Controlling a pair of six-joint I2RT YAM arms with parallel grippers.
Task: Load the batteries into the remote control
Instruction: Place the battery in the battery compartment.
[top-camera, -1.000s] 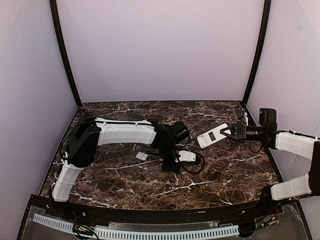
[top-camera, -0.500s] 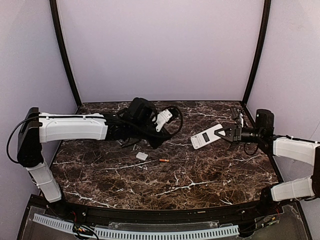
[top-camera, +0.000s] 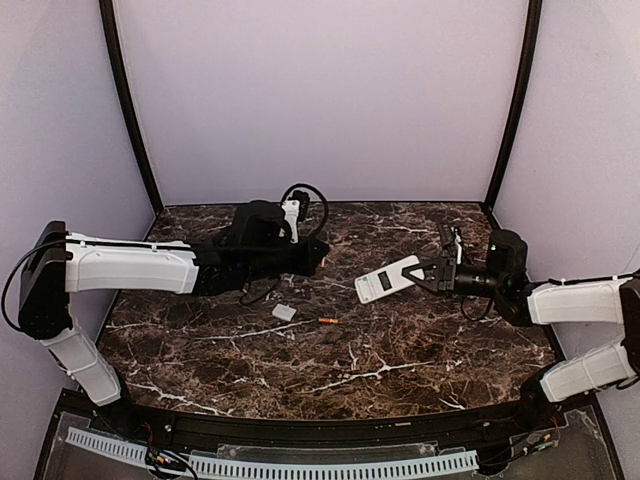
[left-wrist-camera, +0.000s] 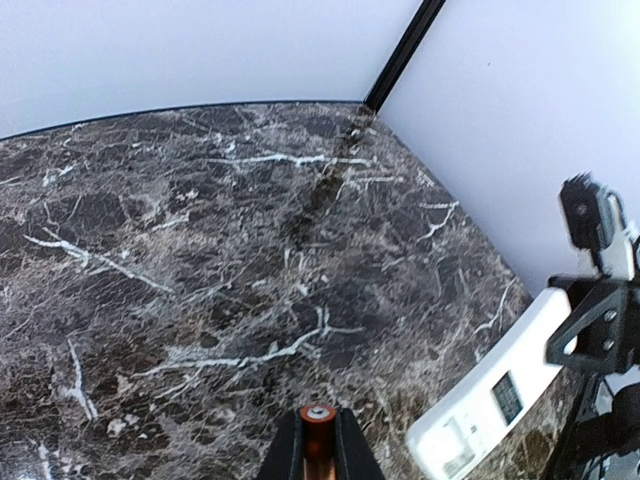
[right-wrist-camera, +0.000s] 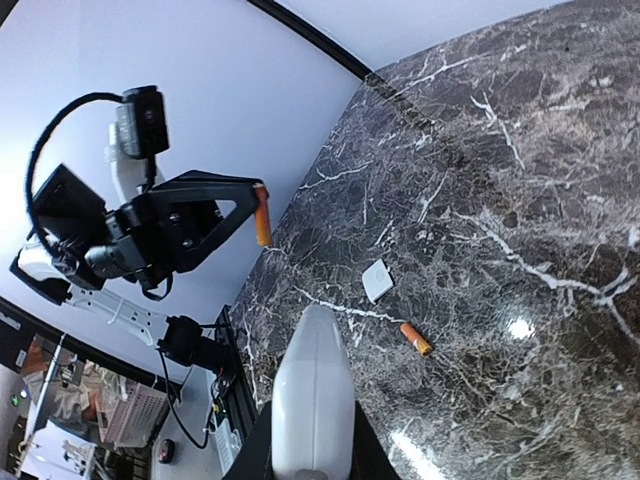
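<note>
The left gripper (top-camera: 322, 256) reaches out over the middle of the dark marble desk (top-camera: 400, 350), held off the surface. It is pinching the first battery (left-wrist-camera: 318, 438), an orange-copper cylinder. The left wrist view shows the battery end-on between the two fingers. The right wrist view shows it crosswise at the fingertips (right-wrist-camera: 262, 214).

The right gripper (top-camera: 418, 270) comes in from the right side and is clamped on one end of the remote control (top-camera: 385, 283). The remote control is lifted above the desk, with its free end pointing towards the left arm. From the right wrist camera it shows as a plain white slab between the fingers (right-wrist-camera: 312, 385). From the left wrist camera its broad face carries a small dark window (left-wrist-camera: 490, 400). No view shows whether a battery bay is open or whether anything lies inside it.

The held battery and the free end of the remote control are near each other but apart.

The second battery (top-camera: 327, 321) lies flat on the desk, in front of and between the two grippers. Just to its left lies a small white piece (top-camera: 284, 312), also flat and not touching it. The right wrist view shows the same pair, the piece (right-wrist-camera: 377, 280) beside the battery (right-wrist-camera: 416, 339).
</note>
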